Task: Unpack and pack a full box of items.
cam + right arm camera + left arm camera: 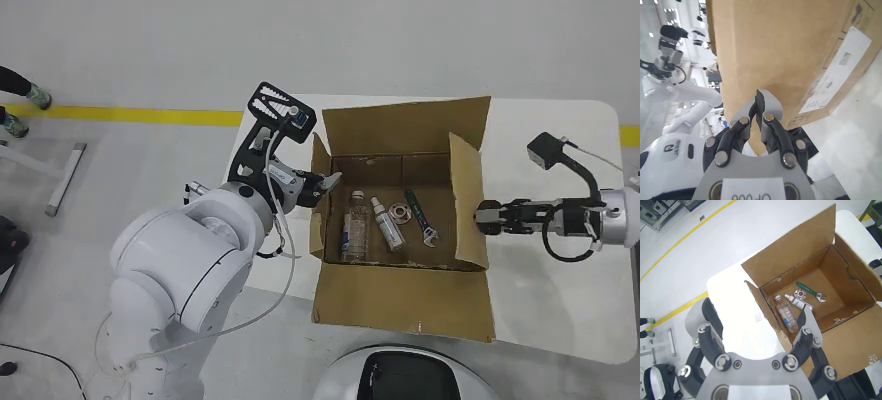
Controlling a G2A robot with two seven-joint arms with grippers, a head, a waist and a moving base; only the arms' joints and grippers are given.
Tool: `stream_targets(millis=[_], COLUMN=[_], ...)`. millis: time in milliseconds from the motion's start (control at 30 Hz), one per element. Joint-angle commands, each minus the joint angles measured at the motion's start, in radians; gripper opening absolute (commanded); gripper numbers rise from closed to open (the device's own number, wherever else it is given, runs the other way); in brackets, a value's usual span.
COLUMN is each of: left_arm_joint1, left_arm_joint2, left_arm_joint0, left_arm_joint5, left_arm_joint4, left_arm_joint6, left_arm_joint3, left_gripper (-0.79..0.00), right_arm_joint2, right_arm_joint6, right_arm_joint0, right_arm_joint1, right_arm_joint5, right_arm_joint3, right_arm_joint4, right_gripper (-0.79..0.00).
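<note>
By box flap (468, 200): R claw (758, 98) shut, empty.

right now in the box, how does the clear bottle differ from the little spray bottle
The clear bottle is longer and fatter than the spray bottle. The clear bottle is see-through with a flat white cap; the spray bottle carries a pale label and a narrow white nozzle. The clear bottle lies nearer the box wall; the spray bottle lies next to the metal ring. Both lie on their sides on the box floor.
</note>
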Motion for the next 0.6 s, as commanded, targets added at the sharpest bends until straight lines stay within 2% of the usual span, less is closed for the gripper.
stream_targets(millis=[0, 133, 267, 367, 567], left_arm_joint1=[0.0, 0.0, 0.0, 0.0, 0.0], left_arm_joint2=[0.0, 0.0, 0.0, 0.0, 0.0], left_arm_joint0=[0.0, 0.0, 0.0, 0.0, 0.0], left_arm_joint5=[0.0, 0.0, 0.0, 0.0, 0.0], left_arm_joint4=[0.0, 0.0, 0.0, 0.0, 0.0], left_arm_joint6=[0.0, 0.0, 0.0, 0.0, 0.0], left_arm_joint3=[0.0, 0.0, 0.0, 0.0, 0.0], left_gripper=[0.0, 0.0, 0.0, 0.0, 0.0], right_arm_joint2=[-0.056, -0.157, -0.18, -0.105, 0.257], right_arm_joint6=[-0.031, -0.064, -0.076, -0.082, -0.132], right_arm_joint0=[0.014, 0.042, 0.082, 0.08, -0.05], right_arm_joint1=[0.002, 0.002, 0.0, 0.007, 0.029], right_arm_joint5=[0.026, 0.072, 0.07, 0.042, -0.004], right_arm_joint3=[-0.044, -0.092, -0.085, -0.101, -0.122], right_arm_joint4=[-0.102, -0.235, -0.212, -0.174, -0.123], right_gripper=[-0.785, -0.785, -0.785, -0.785, -0.785])
